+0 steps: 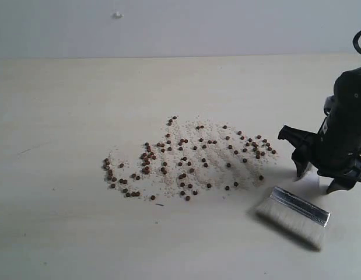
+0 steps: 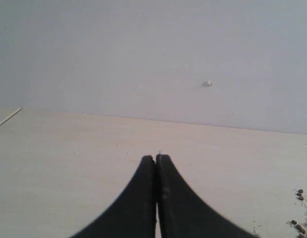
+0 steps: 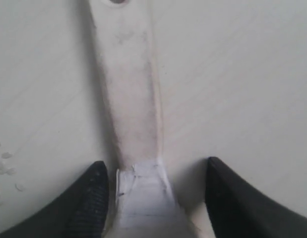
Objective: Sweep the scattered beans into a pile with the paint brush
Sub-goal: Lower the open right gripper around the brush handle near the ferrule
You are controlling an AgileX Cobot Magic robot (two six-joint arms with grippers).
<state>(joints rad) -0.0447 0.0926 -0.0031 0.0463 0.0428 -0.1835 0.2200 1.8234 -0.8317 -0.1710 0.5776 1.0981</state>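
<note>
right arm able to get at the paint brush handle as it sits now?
Probably yes. The right claw is open and straddles the paint brush handle, one finger on each side with a gap showing. Nothing lies between them; the beans sit off to the side.

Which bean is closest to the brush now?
The lone bean at the spill's lower-right edge in the exterior view, just above the brush; every other lies farther off.
</note>
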